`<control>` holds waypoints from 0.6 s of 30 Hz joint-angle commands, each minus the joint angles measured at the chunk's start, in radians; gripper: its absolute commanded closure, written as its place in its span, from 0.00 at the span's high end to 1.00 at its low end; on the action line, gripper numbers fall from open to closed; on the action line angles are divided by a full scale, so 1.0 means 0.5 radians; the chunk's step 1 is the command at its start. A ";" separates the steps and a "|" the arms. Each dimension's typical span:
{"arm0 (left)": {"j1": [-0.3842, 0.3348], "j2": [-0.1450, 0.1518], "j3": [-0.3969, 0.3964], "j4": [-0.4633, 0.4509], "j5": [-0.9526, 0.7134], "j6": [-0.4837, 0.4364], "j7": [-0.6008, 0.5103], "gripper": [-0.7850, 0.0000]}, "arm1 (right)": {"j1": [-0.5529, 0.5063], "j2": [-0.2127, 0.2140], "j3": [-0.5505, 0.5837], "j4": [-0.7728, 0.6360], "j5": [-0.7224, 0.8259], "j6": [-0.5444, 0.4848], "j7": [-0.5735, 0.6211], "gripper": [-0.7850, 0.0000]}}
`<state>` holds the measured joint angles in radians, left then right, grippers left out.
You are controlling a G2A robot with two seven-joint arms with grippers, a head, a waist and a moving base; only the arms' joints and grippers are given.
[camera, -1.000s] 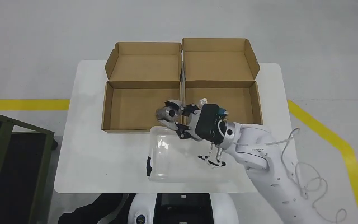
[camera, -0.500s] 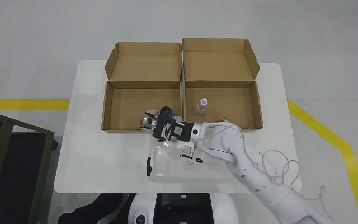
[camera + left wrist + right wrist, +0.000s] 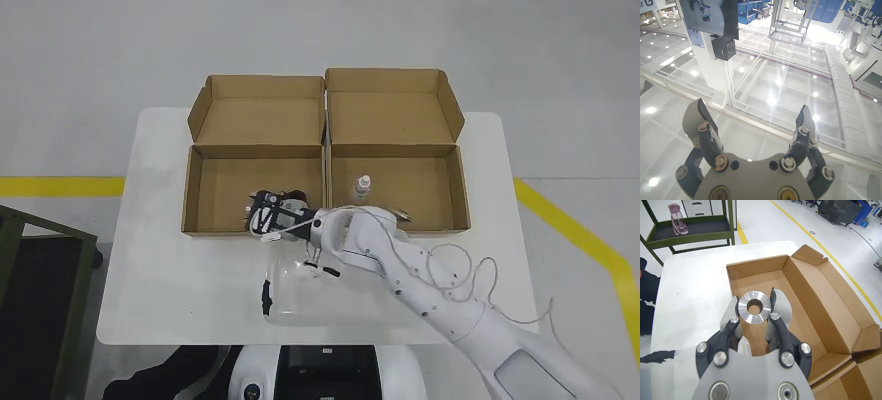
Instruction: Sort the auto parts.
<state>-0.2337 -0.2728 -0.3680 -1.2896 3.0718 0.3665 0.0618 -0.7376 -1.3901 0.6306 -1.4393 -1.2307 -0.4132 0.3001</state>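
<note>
Plain white table on a grey shop floor, with a yellow line running past. A green shelf cart sits off the left end with a pink bottle on it. 2 open cardboard boxes sit side by side at the back. Over the left box hangs the right gripper, pinched on a shiny metal ring by its rim. In front is a clear plastic tub. The arm covers part of it, and the small black bit at its edge is too tiny to identify. The right box has a little bottle in it. Meanwhile the left gripper points at the ceiling, fingers spread wide.
</note>
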 commanded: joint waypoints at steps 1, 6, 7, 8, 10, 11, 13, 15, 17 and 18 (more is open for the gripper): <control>0.000 0.000 0.000 0.000 0.000 0.000 0.000 1.00 | 0.038 -0.026 -0.031 0.069 0.009 0.013 0.020 0.00; 0.000 0.000 0.000 0.000 0.000 0.000 0.000 1.00 | 0.144 -0.095 -0.113 0.223 0.000 0.018 0.056 0.00; 0.000 0.000 0.000 0.000 0.000 0.000 0.000 1.00 | 0.161 -0.109 -0.128 0.252 0.001 0.019 0.054 0.00; 0.000 0.000 0.000 0.000 0.000 0.000 0.000 1.00 | 0.179 -0.123 -0.142 0.281 0.001 0.019 0.054 0.00; 0.000 0.000 0.000 0.000 0.000 0.000 0.000 1.00 | 0.211 -0.151 -0.165 0.343 0.007 0.022 0.052 0.00; 0.000 0.000 0.000 0.000 0.000 0.000 0.000 1.00 | 0.228 -0.164 -0.176 0.371 0.009 0.023 0.052 0.00; 0.000 0.000 0.000 0.000 0.000 0.000 0.000 1.00 | 0.259 -0.191 -0.196 0.434 0.010 0.020 0.049 0.00; 0.000 0.000 0.000 0.000 0.000 0.000 0.000 1.00 | 0.287 -0.217 -0.213 0.495 0.018 0.016 0.045 0.00; 0.000 0.000 0.000 0.000 0.000 0.000 0.000 1.00 | 0.314 -0.241 -0.226 0.563 0.025 0.007 0.039 0.00; 0.000 0.000 0.000 0.000 0.000 0.000 0.000 1.00 | 0.326 -0.254 -0.234 0.593 0.028 0.001 0.038 0.00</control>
<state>-0.2337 -0.2728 -0.3680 -1.2896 3.0718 0.3665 0.0618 -0.5804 -1.5113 0.5170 -1.1588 -1.2183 -0.4095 0.3196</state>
